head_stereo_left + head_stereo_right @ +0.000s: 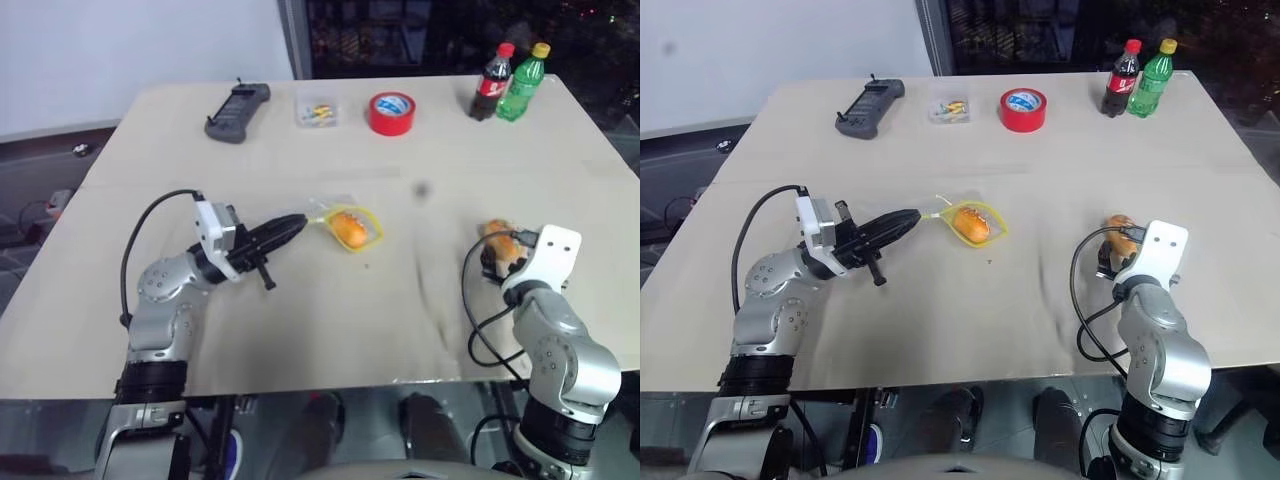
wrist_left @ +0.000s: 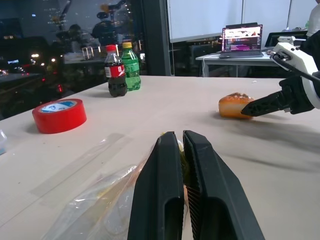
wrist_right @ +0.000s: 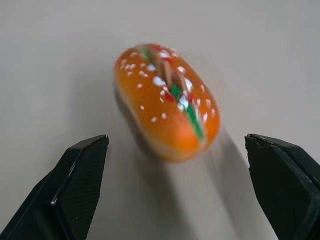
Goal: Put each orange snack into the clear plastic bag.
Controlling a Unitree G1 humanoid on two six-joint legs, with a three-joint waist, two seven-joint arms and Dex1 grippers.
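The clear plastic bag lies mid-table, its yellow strip curling around one orange snack that sits inside it. My left gripper is shut on the bag's near edge, and the left wrist view shows film pinched between the fingers. A second orange snack, speckled and with a striped slit, rests on the bare table at the right. My right gripper is open just short of this snack, with a finger on either side and touching nothing.
Along the far edge stand a black controller, a small clear box, a red tape roll, a cola bottle and a green bottle. The table's right edge runs close to the right arm.
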